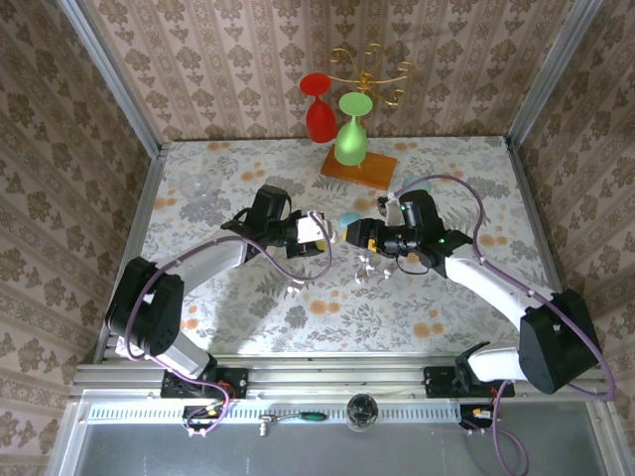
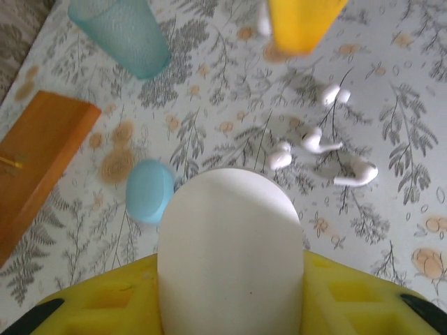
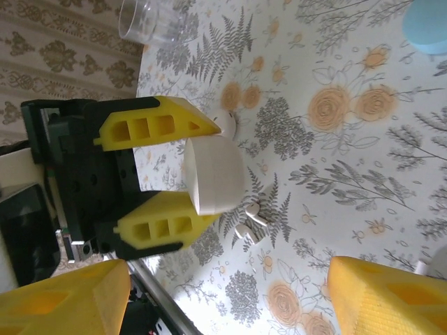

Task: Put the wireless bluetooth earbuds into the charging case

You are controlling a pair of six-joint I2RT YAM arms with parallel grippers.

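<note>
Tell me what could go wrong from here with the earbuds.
The small glossy white earbuds lie close together, so the open right gripper may scatter neighbours while picking one. The rounded white plastic case juts out of the left gripper, held at one end; pushing an earbud in could tilt it.

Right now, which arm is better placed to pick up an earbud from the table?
The right arm: the right fingers are open and empty near the loose earbuds; the left fingers are shut on the white case.
</note>
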